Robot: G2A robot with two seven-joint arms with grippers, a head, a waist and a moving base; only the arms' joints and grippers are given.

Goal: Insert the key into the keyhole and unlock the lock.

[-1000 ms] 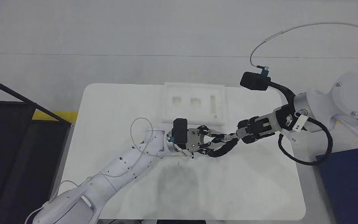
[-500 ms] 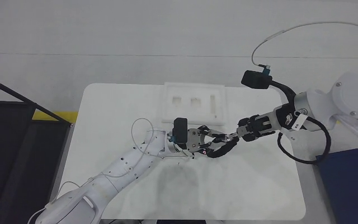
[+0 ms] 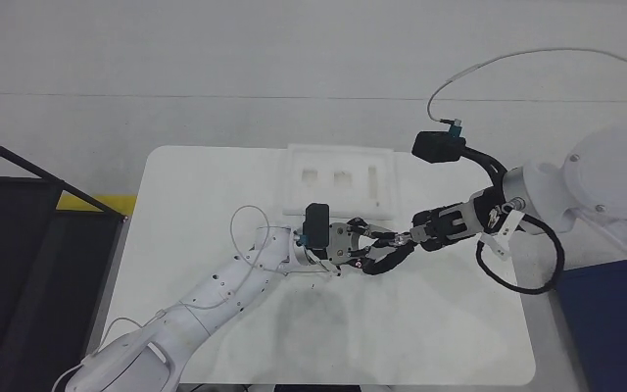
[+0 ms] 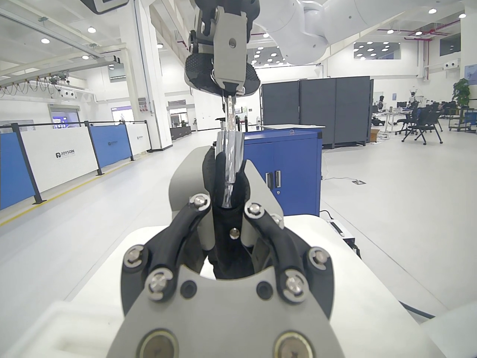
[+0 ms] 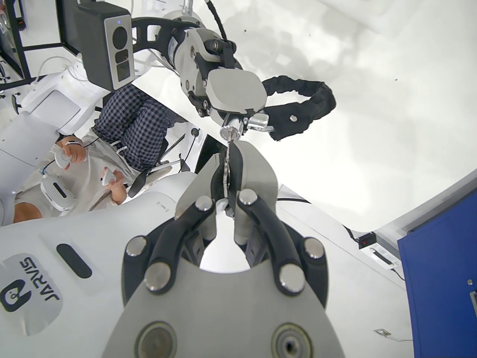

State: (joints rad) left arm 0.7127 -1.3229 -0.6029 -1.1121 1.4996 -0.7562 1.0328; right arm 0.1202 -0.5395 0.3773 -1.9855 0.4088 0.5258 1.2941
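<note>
Above the middle of the white table [image 3: 196, 216], my left gripper [image 3: 359, 242] is shut on the lock, a chrome cylinder [image 4: 229, 158] with a black fabric-covered loop [image 3: 390, 261] [image 5: 307, 100]. My right gripper [image 3: 400, 238] [image 5: 228, 148] faces it from the right, shut on the thin metal key [image 5: 225, 173]. The key's blade [image 4: 230, 110] runs from the right gripper's fingertips to the end of the cylinder [image 5: 230, 132], at the keyhole. In the left wrist view the right gripper [image 4: 228, 89] hangs straight over the lock. How deep the key sits is hidden.
A white foam tray [image 3: 341, 181] with shallow recesses lies at the back of the table, just behind the two grippers. A blue cabinet [image 3: 596, 323] stands off the table's right side. A black frame [image 3: 39, 176] runs along the left.
The right arm's wrist has turned and its forearm shifted slightly left, while both grippers stay joined at the lock. The left arm has barely moved.
</note>
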